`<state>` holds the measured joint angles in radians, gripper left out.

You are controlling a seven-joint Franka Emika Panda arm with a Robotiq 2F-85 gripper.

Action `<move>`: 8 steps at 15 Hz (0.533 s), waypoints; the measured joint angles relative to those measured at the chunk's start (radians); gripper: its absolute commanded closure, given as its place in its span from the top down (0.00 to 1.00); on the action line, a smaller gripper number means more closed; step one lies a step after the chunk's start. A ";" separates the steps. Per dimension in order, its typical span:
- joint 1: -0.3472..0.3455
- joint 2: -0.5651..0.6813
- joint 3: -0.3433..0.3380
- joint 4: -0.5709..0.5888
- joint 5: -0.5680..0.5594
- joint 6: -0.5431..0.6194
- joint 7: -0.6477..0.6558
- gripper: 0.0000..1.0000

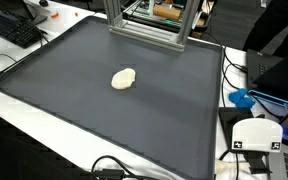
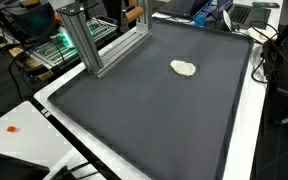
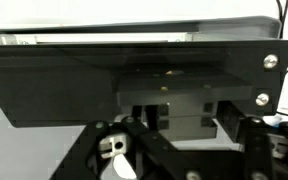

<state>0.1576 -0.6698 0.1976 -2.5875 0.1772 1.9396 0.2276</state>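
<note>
A small cream, dough-like lump (image 1: 124,78) lies alone near the middle of a dark grey mat (image 1: 74,110); it also shows in the other exterior view (image 2: 184,68). The arm and gripper do not appear in either exterior view. In the wrist view my gripper (image 3: 179,132) has its two dark fingers spread wide apart with nothing between them. It faces a black flat panel (image 3: 104,75) with silver screws, close in front of it. The lump is partly in the wrist view.
An aluminium frame (image 1: 144,25) stands at the mat's far edge, also in the other exterior view (image 2: 94,40). A keyboard (image 1: 14,28), a blue object (image 1: 242,98) and a white device (image 1: 256,135) sit on the white table around the mat, with cables along its edges.
</note>
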 measured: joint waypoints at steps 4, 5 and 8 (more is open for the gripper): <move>0.005 -0.014 0.000 0.008 0.000 0.002 -0.016 1.00; 0.005 -0.016 0.000 0.013 0.000 0.002 -0.020 1.00; 0.005 -0.017 0.000 0.031 -0.004 0.002 -0.037 1.00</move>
<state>0.1627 -0.6872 0.1976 -2.5561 0.1737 1.9411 0.1908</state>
